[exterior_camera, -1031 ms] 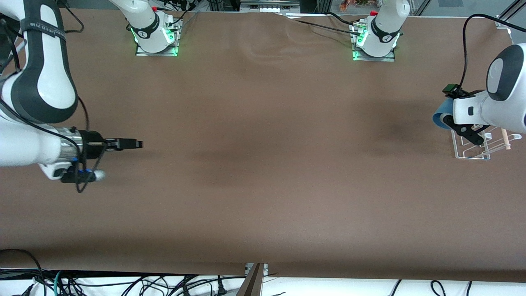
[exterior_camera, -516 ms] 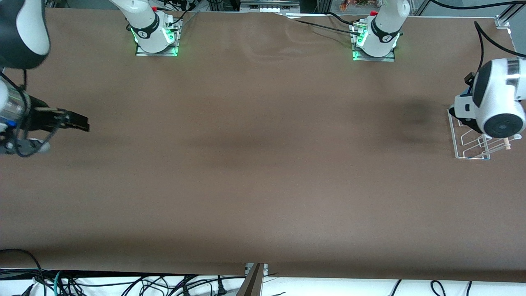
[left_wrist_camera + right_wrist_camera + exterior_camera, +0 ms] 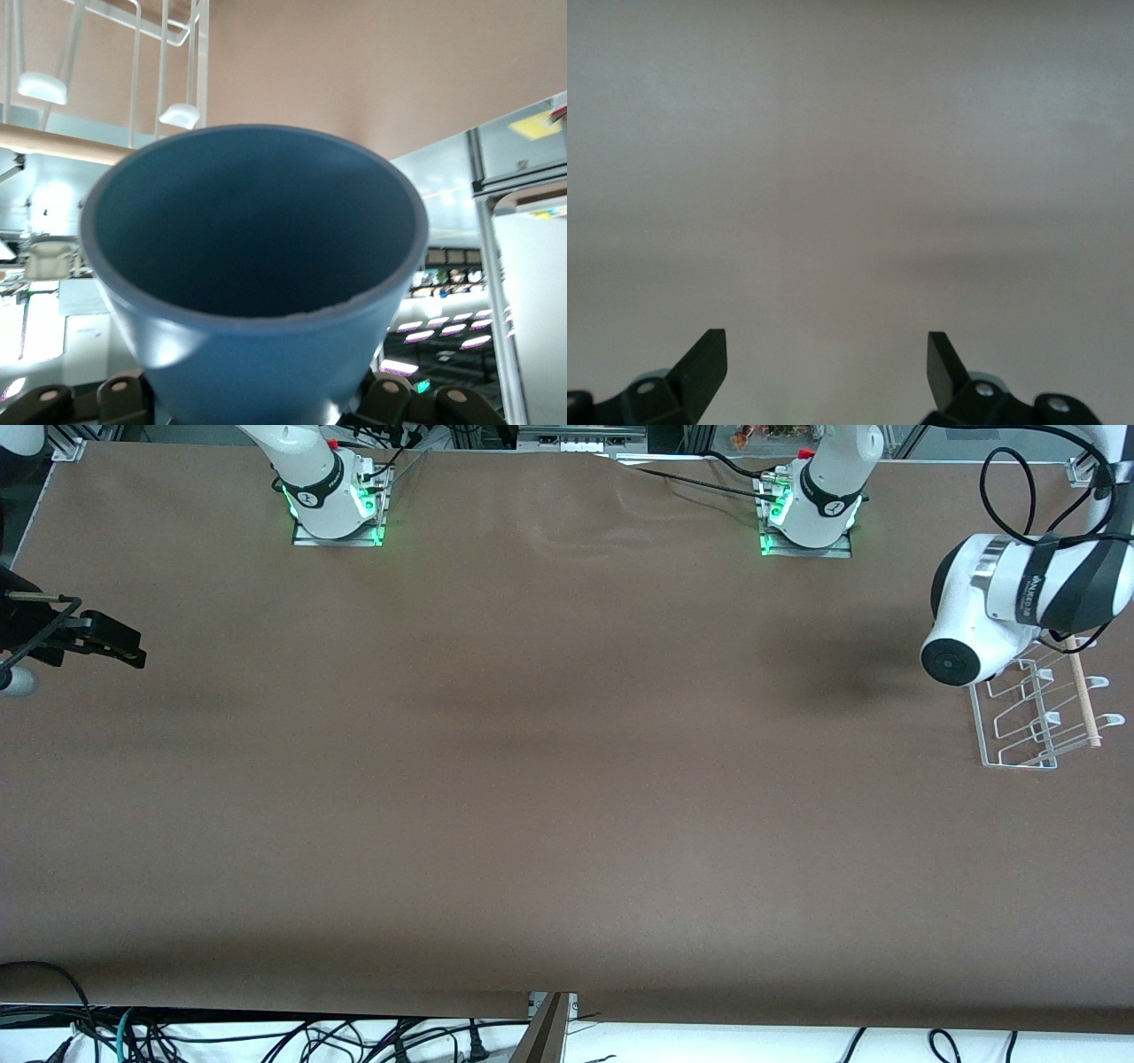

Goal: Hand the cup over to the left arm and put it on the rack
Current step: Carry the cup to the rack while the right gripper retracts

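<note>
Left wrist view fills with the cup, pinched in my left claw; the rack shows at upper left. A second ago I hovered beside that rack; now my wrist has swung above it, ready for placing. My right claw, spread empty, has retreated to the worktop edge at middle left.

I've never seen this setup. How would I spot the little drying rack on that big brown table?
Start at the brown table and follow it to the left arm's end. There, under the bent white left arm, stands the rack. It is the only thing resting on the tabletop: a pale wire frame of loop pegs with one light wooden dowel along it.
</note>
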`<action>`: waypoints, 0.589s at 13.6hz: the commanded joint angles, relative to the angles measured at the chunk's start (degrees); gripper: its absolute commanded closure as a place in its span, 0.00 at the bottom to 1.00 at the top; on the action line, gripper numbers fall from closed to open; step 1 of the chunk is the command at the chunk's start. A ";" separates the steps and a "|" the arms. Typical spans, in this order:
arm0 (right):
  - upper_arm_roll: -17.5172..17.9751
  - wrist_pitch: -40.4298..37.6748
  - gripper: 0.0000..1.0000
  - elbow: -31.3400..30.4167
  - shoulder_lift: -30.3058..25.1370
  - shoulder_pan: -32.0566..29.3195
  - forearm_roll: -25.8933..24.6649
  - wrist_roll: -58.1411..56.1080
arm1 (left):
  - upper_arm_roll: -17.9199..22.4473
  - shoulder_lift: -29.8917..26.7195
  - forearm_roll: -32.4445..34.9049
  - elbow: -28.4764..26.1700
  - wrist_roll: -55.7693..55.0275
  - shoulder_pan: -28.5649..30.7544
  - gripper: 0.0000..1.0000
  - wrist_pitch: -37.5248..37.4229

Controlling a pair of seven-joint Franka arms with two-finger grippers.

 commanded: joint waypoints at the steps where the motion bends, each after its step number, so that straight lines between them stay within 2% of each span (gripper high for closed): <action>1: 2.47 -0.34 0.00 -2.05 -2.21 -2.25 0.00 3.07 | -0.14 -0.19 5.51 -2.48 1.31 0.49 1.00 1.06; 4: 2.47 -0.52 0.00 -1.09 -0.72 -1.90 0.01 2.72 | -0.05 2.01 9.65 -3.53 0.44 1.11 1.00 1.51; 8: 2.39 -1.40 0.00 -0.65 -0.28 -1.81 0.01 2.72 | -0.05 2.37 16.86 -6.26 0.43 5.76 1.00 6.60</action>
